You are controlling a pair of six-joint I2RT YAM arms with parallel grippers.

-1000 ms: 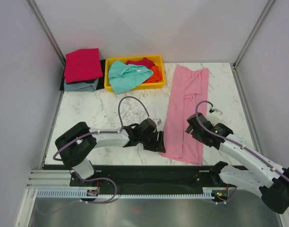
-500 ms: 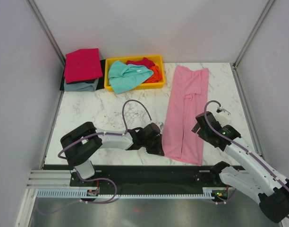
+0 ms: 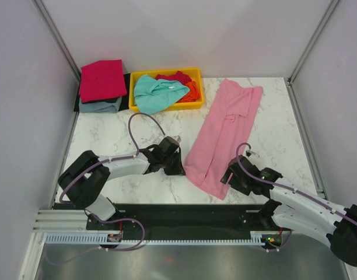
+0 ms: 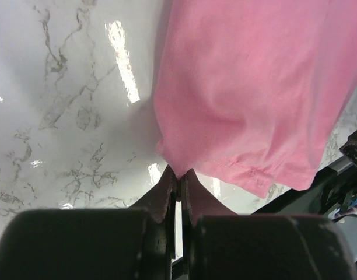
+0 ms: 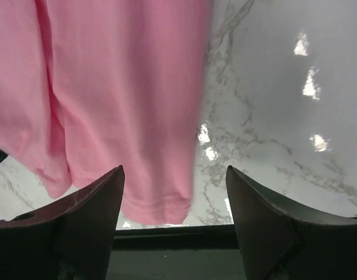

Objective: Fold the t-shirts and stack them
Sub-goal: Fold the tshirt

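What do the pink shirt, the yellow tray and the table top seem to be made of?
Pink shirt: soft matte knit, probably cotton; it drapes, creases and has a stitched hem. Tray: likely rigid plastic, smooth and evenly yellow. Table: glossy marble-look surface, grey veins and light glare; real stone or laminate, cannot tell.

Tabletop (image 3: 108,137): white marble-look, grey veins, glossy, light glare (image 4: 121,55). Plain pale-grey panels: 9 o'clock wall (image 3: 21,116), 12 o'clock wall (image 3: 184,35), 3 o'clock wall (image 3: 342,105). Alu posts at 11 (image 3: 56,38) & 1 (image 3: 311,38). Black base plate (image 3: 190,213), steel surface (image 3: 184,262) at 6.
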